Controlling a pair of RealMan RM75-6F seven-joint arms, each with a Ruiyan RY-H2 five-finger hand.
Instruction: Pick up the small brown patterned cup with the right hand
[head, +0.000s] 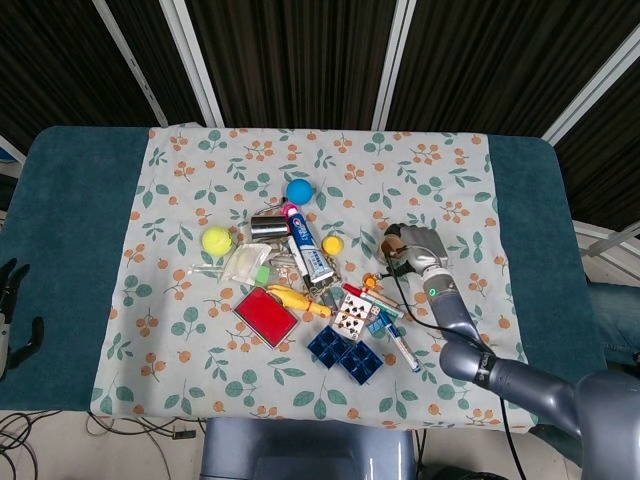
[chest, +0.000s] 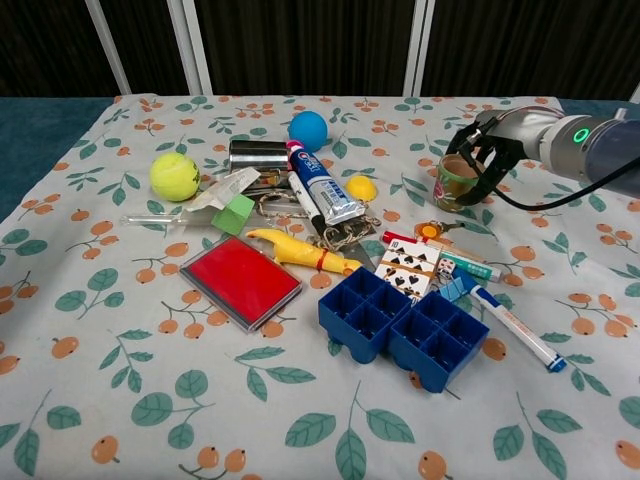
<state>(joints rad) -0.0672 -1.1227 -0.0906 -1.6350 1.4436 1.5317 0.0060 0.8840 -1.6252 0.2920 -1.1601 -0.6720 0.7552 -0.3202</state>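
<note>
The small brown patterned cup (chest: 452, 182) stands upright on the floral cloth at the right of the clutter; in the head view only its left rim (head: 391, 243) shows. My right hand (chest: 492, 145) (head: 418, 243) has come in from the right, its fingers curled round the cup's far and right sides, and grips it. The cup's base is on the cloth. My left hand (head: 12, 305) hangs off the table's left edge with its fingers apart, holding nothing.
Just in front of the cup lie an orange keyring (chest: 430, 230), playing cards (chest: 408, 270), a marker (chest: 510, 325) and a blue tray (chest: 405, 325). To its left lie a small yellow ball (chest: 361, 188), toothpaste (chest: 322, 193), a blue ball (chest: 308, 130) and a tennis ball (chest: 175, 175).
</note>
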